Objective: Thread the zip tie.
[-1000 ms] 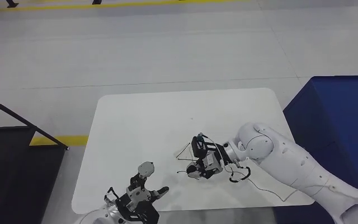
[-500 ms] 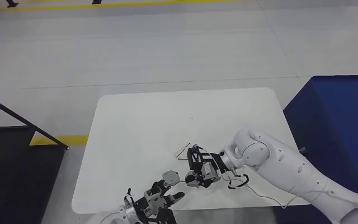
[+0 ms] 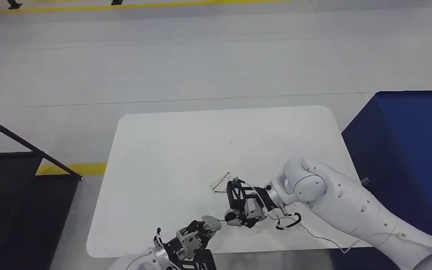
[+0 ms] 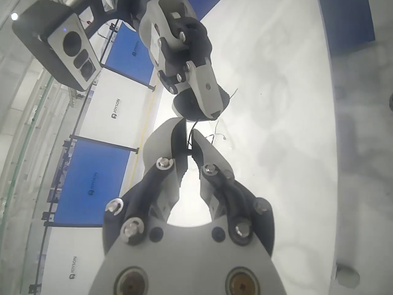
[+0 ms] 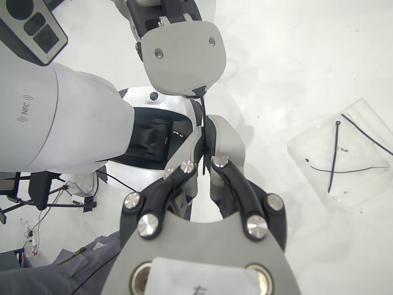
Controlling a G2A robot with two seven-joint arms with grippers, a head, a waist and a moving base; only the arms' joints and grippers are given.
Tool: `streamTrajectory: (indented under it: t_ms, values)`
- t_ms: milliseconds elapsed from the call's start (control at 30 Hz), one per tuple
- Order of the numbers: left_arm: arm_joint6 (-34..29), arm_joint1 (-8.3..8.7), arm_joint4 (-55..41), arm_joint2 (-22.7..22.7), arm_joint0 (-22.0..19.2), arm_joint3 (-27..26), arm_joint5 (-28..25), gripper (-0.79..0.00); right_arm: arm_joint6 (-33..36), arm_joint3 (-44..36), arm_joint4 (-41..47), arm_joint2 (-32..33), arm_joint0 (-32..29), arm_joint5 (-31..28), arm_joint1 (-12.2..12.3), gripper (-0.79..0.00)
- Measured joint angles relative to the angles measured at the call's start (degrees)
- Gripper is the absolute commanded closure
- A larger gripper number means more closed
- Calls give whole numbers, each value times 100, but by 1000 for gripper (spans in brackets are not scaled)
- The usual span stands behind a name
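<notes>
Near the clear tray (image 5: 353, 191), on its robot-facing side, the two grippers meet tip to tip. The right gripper (image 5: 206, 136) has its fingers clenched on the black zip tie (image 5: 203, 108), which runs straight out from between them. The left gripper (image 4: 188, 130), its fingers pinched together, grips the tie's other end. The tie is held off the white table (image 3: 175, 155), spanning the short gap between the fingertips.

Half a second ago the left gripper was farther from the tray, with its fingers spread and apart from the right gripper. It has since moved in and closed on the tie. A second ago it was farther off still. The right gripper has hardly shifted from its place beside the tray over that half second. Whether the tie's tail has entered its head is hard to tell, as the fingertips cover it.

Inside the tray lie a few spare ties (image 5: 336, 151), crossed over one another.
</notes>
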Motion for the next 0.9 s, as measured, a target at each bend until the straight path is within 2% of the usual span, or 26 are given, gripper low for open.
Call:
streamTrajectory:
  t_ms: [133, 167, 300, 333, 367, 633, 800, 900]
  values:
    - [39, 19, -93, -29, 11, 31, 13, -25, -37, -102, -97, 64, -87, 11, 28, 0]
    - [49, 24, -99, -36, 16, 35, 17, 0, -43, -120, -112, 75, -104, 15, 32, 0]
    - [73, 44, -118, -55, 35, 45, 46, 0, -60, -177, -164, 112, -159, 38, 43, 0]
    - [84, 50, -128, -61, 40, 50, 50, 0, -62, -191, -173, 120, -171, 47, 44, -252]
    - [90, 55, -129, -67, 42, 53, 53, 0, -66, -199, -172, 126, -179, 50, 45, -785]
    - [156, 74, -480, -283, 112, 93, 519, 0, -147, -177, -99, 181, -187, 40, 50, -785]
    - [138, 73, -492, -290, 100, 98, 527, 0, -176, -178, -117, 165, -232, 29, 42, -785]
    - [244, 74, -588, -395, 88, 78, 869, 0, -710, 296, 319, 354, -344, 131, 50, -785]
